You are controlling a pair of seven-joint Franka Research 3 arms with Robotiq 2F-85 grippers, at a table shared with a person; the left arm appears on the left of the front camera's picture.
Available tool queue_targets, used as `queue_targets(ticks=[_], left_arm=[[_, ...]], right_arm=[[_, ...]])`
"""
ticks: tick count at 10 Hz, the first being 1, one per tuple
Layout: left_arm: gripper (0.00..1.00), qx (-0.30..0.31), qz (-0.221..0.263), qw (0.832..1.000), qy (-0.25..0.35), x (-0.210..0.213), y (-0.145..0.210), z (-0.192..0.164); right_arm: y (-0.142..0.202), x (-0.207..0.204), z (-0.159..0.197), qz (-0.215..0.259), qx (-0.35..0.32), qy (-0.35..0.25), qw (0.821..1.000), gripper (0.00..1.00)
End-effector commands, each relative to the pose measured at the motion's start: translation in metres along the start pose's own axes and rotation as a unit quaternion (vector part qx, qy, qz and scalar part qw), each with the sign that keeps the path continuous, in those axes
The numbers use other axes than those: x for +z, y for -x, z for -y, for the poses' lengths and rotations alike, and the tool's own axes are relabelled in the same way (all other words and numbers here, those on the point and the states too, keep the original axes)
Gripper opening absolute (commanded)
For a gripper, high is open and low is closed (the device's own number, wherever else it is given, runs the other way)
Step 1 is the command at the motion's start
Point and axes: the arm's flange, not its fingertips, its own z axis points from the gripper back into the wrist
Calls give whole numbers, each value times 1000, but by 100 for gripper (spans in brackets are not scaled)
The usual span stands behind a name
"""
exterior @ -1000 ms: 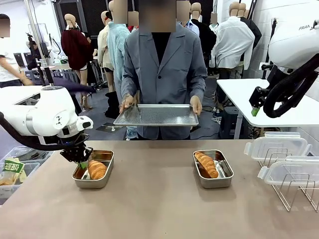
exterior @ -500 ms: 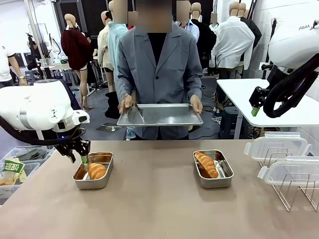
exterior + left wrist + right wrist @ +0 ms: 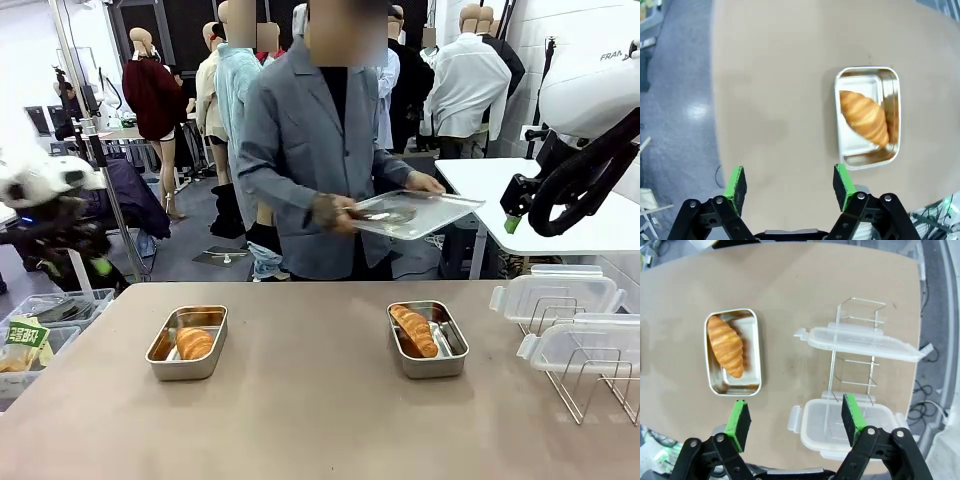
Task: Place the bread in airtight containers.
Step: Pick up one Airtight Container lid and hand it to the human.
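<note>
Surface: tan table (image 3: 320,430); behind it a person (image 3: 300,150) in a grey jacket holds a perforated tray (image 3: 420,212) at a tilt
Left pincer: the left pincer (image 3: 790,181) has its jaws spread wide with nothing between them; bare tabletop lies under the gap
Left croissant: the left croissant (image 3: 865,117) lies slantwise inside the left tub (image 3: 892,80); both sit ahead of the left pincer, out past its picture-right finger and well apart from it
Right pincer: the right pincer (image 3: 795,417) also gapes wide and grips nothing; it hangs above the table
Right croissant: the right croissant (image 3: 726,345) lies lengthwise in the right tub (image 3: 754,340), ahead of the picture-left finger and apart from it
Lids: the near lid (image 3: 840,427) lies just beyond the picture-right finger; the far lid (image 3: 855,342) lies farther ahead; both rest on the wire rack (image 3: 860,310)
Count: two croissants; two tubs, one croissant in each, both uncovered; two clear lids; one rack; one tray
</note>
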Motion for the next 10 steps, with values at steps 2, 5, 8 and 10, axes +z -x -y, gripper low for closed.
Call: queue_targets(ticks=[2,5,8,10], left_arm=[[89,27,7,999,20,50,13,-78],[89,55,27,995,78,71,33,-142],[89,67,27,997,33,73,38,-137],[89,67,27,997,33,73,38,-137]], right_arm=[[1,-3,-2,6,-2,-5,1000,91],[1,-3,-2,6,-2,-5,1000,91],[1,-3,-2,6,-2,-5,1000,91],[1,-3,-2,6,-2,-5,1000,91]])
